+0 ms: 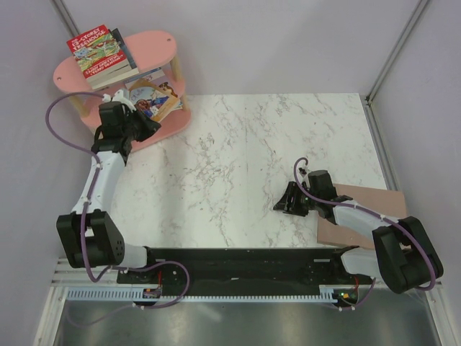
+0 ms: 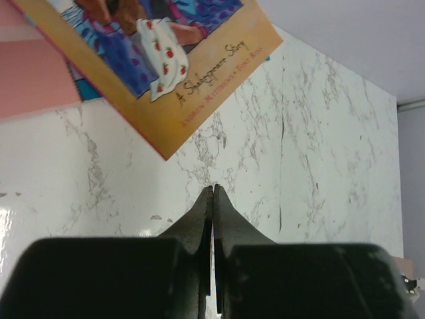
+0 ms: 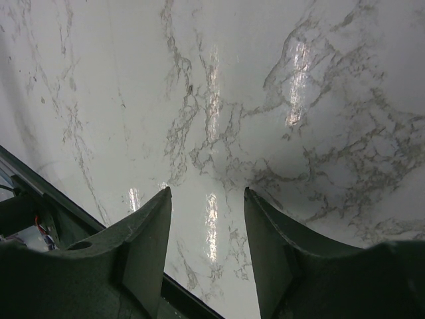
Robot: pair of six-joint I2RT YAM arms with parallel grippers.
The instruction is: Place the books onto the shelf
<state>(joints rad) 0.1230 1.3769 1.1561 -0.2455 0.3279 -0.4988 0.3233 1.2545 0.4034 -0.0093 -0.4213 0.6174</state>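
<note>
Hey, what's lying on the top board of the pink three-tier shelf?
A red cartoon treehouse book lies face up on the pink oval top board, topping a small stack. Of the books under it only edges show; their covers are hidden.

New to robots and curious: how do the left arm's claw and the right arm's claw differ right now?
The left gripper has its fingers pressed shut; the right gripper holds them apart. The left gripper reaches far out to the pink shelf, near an orange book; the right gripper sits close in beside the brown board, over the marble table. Both are black, two-fingered and empty.
</note>
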